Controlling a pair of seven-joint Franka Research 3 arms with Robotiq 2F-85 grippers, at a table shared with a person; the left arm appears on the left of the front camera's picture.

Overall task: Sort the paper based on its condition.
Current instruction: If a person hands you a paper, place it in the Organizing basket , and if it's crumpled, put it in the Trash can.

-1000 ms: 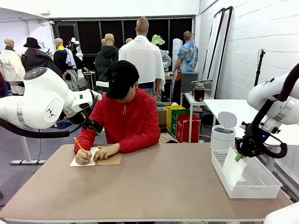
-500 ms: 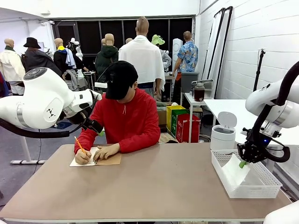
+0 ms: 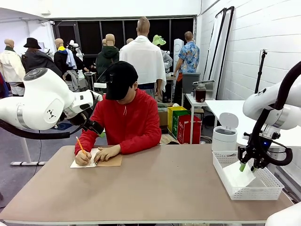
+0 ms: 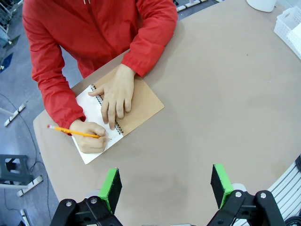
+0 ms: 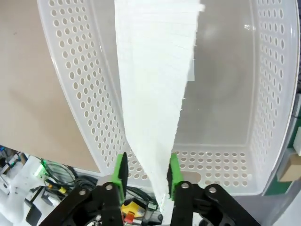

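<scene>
A smooth white sheet of paper leans inside the white mesh basket at the table's right end. My right gripper hangs just over the basket. In the right wrist view the paper runs down from between the green pads into the basket. The pads stand apart, wider than the thin sheet, so the right gripper is open. My left gripper is open, high above the bare table, holding nothing.
At the far side a person in a red top writes with a pencil in a spiral notebook, one hand flat on it. A white lidded bin stands behind the basket. The left arm hovers at the left.
My right gripper has sunk toward the basket and its jaws have parted. The sheet has dropped from nearly upright to lying lower in the basket. The left arm has not moved.
</scene>
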